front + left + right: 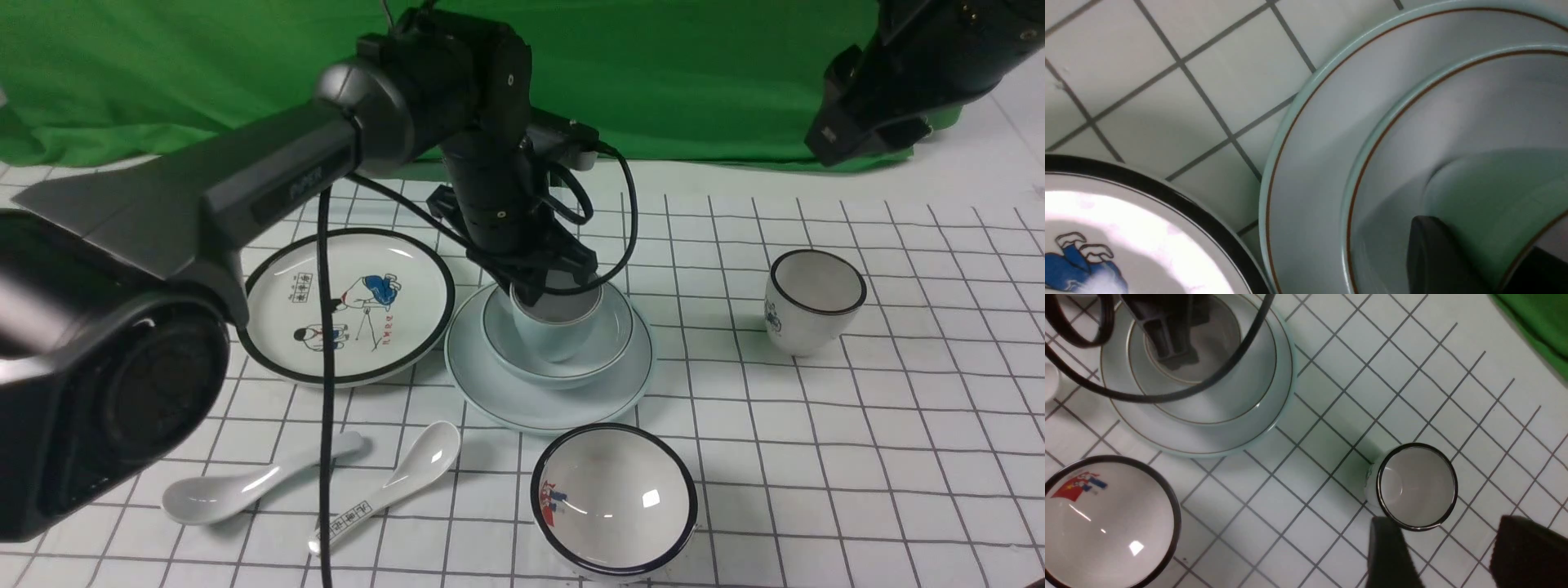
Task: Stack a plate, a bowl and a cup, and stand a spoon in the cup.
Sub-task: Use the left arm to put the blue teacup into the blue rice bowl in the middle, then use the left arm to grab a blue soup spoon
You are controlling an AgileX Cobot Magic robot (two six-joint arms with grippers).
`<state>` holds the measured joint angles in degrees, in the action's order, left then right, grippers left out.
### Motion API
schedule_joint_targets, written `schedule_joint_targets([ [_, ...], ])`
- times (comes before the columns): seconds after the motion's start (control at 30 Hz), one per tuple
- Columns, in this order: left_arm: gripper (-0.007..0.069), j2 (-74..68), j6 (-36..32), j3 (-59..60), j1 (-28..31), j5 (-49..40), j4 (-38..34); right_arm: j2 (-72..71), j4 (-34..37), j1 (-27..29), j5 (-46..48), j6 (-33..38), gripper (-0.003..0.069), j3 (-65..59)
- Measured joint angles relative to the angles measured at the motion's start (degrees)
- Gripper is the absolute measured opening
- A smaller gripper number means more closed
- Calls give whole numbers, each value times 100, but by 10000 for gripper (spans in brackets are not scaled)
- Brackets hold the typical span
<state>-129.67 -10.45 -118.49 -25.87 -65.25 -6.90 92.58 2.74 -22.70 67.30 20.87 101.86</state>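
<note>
Cup (555, 335), front view: standing mouth-up inside bowl (611, 336), which is sitting on plate (506, 394), mid-table (898, 457), between picture plate (351, 302) and black-rimmed cup (816, 302). Long axis running close to vertical. Showing plain pale bluish-white glaze, thin rim line, no handle. Noting left gripper (549, 287) reaching down over the rim. Logging spoon (245, 486) lying flat at front-left, apart from the stack, scoop toward robot's left, handle pointing right and slightly away, just beside marked spoon (384, 486). Failing to read the black characters on that handle, the small characters on picture plate, or the pale lettering on left arm (269, 188). Noting picture bowl (612, 498) sitting in front of the stack.

Left wrist view: seeing cup (1486, 192) nested in bowl (1412, 134) on plate (1310, 143), rim lines appearing brownish. Catching one dark finger (1437, 253) outside the cup wall and another inside: jaws standing narrow. Cannot tell whether pinching or just clear.

Right wrist view: looking down on the stack. Recording right gripper (1453, 547) hanging jaws-wide, holding nothing, above table near black-rimmed cup (1417, 486).
</note>
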Motion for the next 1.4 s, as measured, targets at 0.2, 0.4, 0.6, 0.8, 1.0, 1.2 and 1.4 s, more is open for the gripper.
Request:
schedule_joint_targets([
  [0.2, 309, 146, 7, -20, 0, -178, 308, 0, 0, 0, -90, 0, 379, 0],
  [0.4, 485, 1359, 390, 373, 11, -371, 1177, 0, 0, 0, -90, 69, 379, 0],
  [0.6, 505, 2744, 261, 2093, 24, -394, 1322, 0, -4, 0, -85, 116, 378, 0],
  [0.8, 504, 3391, 126, 4383, 357, 216, 995, 0, -4, 0, -97, 123, 378, 0],
  [1.0, 504, 3372, -588, 5374, 578, 1202, 797, 0, -4, 0, -187, 135, 378, 0],
  [1.2, 504, 3065, -885, 5489, 594, 2214, 895, 55, -4, 0, -216, 146, 378, 0],
  [1.4, 492, 2703, -916, 5489, 751, 2124, 1014, 110, -4, 0, -216, 146, 378, 0],
])
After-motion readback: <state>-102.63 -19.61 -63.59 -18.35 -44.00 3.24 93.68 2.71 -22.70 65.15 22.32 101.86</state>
